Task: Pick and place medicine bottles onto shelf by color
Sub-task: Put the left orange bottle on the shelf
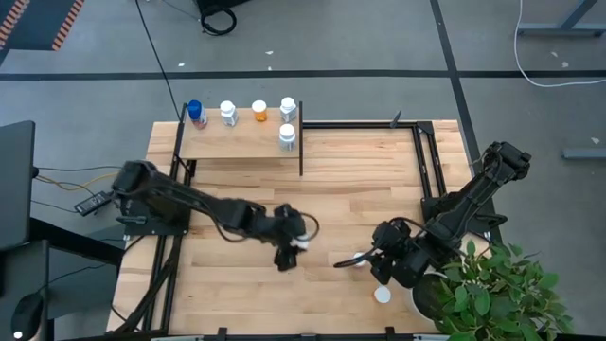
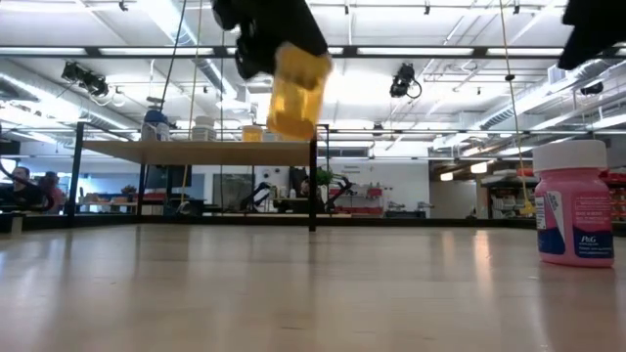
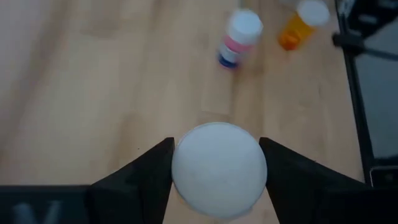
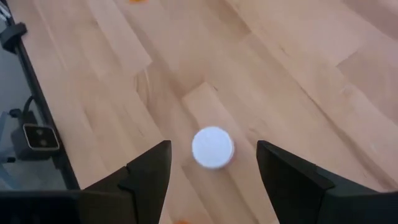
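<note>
My left gripper (image 1: 292,248) (image 3: 216,146) is shut on an orange-bodied, white-capped medicine bottle (image 2: 296,93), which is lifted above the table's middle. My right gripper (image 1: 379,275) (image 4: 212,146) is open above a pink, white-capped bottle (image 4: 212,148) (image 2: 574,200) that stands upright on the table near the front right. Its fingers are well above the bottle without touching. The light-wood shelf (image 1: 241,142) at the far left carries a blue-capped bottle (image 1: 196,114), an orange one (image 1: 259,111) and three white ones (image 1: 228,113). Another orange bottle (image 3: 301,22) stands upright on the table. My left gripper pinches the orange bottle at its white cap end (image 3: 217,168) between the two fingers, which come from above and point down. The orange body (image 2: 296,98) hangs below the fingers, slightly tilted and clear of the table.
A potted green plant (image 1: 492,289) stands at the table's front right corner, close to my right arm. A black metal frame (image 1: 421,161) runs along the far and right sides of the table. Bare wood lies between the shelf and my grippers.
</note>
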Robot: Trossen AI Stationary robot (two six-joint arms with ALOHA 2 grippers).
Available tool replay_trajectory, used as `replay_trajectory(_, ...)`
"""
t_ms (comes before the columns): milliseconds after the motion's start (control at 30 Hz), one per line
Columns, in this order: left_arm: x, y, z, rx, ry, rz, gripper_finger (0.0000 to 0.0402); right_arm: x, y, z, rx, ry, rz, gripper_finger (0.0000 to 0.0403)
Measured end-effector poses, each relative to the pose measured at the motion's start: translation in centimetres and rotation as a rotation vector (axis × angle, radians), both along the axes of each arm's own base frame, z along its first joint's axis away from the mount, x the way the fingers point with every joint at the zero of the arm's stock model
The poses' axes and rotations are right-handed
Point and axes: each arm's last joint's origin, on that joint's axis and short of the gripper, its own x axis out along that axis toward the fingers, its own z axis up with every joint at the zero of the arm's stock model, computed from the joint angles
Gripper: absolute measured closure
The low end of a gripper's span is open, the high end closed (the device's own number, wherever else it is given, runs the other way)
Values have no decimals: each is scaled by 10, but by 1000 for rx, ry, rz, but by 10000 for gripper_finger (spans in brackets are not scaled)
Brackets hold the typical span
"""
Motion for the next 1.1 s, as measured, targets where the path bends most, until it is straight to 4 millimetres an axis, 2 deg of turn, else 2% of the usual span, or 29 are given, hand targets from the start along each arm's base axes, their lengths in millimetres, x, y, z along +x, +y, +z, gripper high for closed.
replay_trajectory(167, -23, 30, 38, 30, -56, 144, 187, 8, -5, 2, -16, -37, -16, 160)
replay_trajectory(300, -45, 57, 65, 78, -102, 297, 177, 17, -14, 3, -23, -58, -52, 160)
replay_trajectory(500, -77, 102, 84, 177, -65, 471, 176, 44, -44, 11, -6, -124, -160, 160)
replay_trajectory(633, -90, 130, 90, 216, -41, 553, 184, 66, -76, 27, -29, -175, -195, 160)
replay_trajectory(833, -94, 167, 94, 279, -50, 650, 173, 85, -126, 58, -105, -224, -244, 160)
replay_trajectory(1000, -100, 197, 78, 270, -1, 809, 179, 90, -157, 74, -134, -235, -255, 160)
replay_trajectory(1100, -105, 205, 61, 223, 13, 883, 184, 90, -168, 77, -131, -234, -251, 160)
